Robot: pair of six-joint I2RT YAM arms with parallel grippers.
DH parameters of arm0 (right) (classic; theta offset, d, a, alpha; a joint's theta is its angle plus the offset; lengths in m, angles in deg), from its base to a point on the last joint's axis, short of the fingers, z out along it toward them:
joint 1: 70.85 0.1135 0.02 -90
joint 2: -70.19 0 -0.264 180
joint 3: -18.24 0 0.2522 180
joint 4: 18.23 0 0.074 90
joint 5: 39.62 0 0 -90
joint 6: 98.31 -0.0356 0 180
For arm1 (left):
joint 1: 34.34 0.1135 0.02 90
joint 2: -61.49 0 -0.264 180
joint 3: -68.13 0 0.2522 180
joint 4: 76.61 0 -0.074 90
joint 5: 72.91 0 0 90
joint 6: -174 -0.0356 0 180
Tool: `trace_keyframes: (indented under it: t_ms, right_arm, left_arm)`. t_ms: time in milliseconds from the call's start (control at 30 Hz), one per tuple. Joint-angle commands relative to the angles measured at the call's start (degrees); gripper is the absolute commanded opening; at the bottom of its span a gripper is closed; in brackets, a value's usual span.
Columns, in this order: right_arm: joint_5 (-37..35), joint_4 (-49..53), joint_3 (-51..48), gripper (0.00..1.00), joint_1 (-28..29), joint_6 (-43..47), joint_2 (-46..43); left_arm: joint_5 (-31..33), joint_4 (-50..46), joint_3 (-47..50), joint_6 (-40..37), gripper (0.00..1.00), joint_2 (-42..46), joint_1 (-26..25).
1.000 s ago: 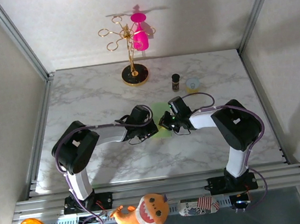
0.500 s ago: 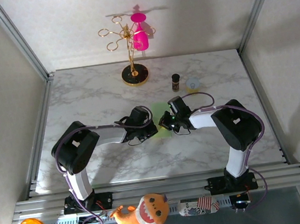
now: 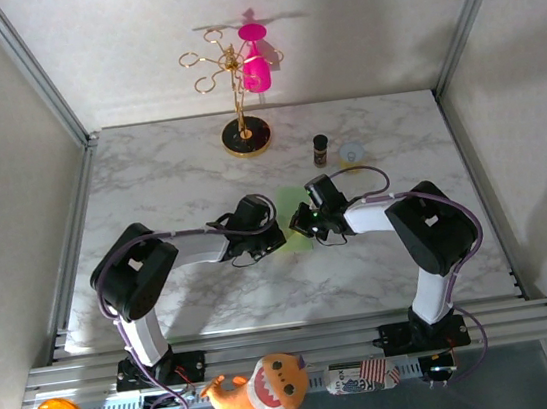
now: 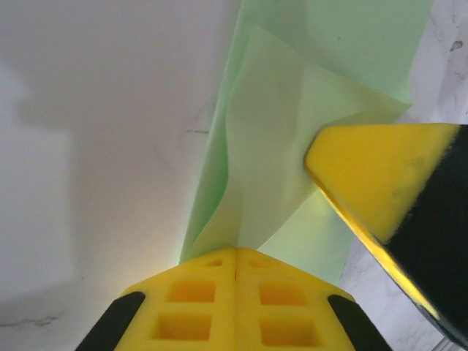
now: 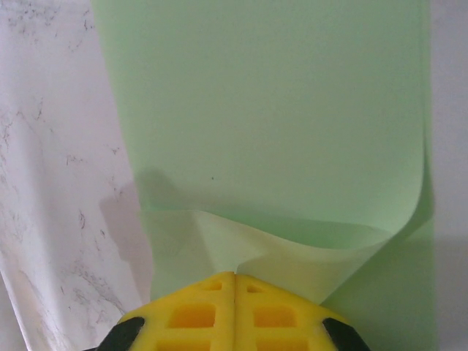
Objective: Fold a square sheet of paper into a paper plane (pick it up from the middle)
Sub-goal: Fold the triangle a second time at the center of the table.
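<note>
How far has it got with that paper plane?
Early on. The green sheet lies on the table with one edge curled up into a loose flap, and there is no pointed nose or wings yet. In hand: the left gripper and right gripper are each shut on part of it. Left: nearly all the folds.

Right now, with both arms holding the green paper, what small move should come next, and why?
Probably carry the pinched edge a little way across the paper, then press it down. The left fingers and the right fingers are both shut on the paper, and the lifted edge curls loosely, with no sharp crease yet.
</note>
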Motion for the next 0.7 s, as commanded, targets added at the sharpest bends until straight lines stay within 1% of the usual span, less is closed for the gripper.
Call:
trace_keyframes:
  t_ms: [0,267,467,533,667]
  right_arm:
    - [-4.89,7.37,-2.00,0.03,-0.46,0.63,2.72]
    - [-5.27,8.14,-1.47,0.02,-0.47,1.09,3.04]
    - [-5.60,8.63,-1.43,0.02,-0.47,1.36,3.08]
    - [-5.57,8.61,-1.38,0.02,-0.40,1.43,2.87]
    - [-5.45,9.02,-0.99,0.03,-0.47,1.80,2.73]
  left_arm:
    - [0.08,-1.57,2.52,-0.40,0.03,-0.53,0.37]
    - [1.27,-6.46,7.26,-3.73,0.02,1.76,1.02]
    - [0.51,-7.90,11.85,-3.56,0.01,6.78,1.87]
    - [0.75,-8.51,11.53,-3.29,0.01,9.01,1.94]
    - [1.10,-7.27,7.32,-2.90,0.02,12.63,2.04]
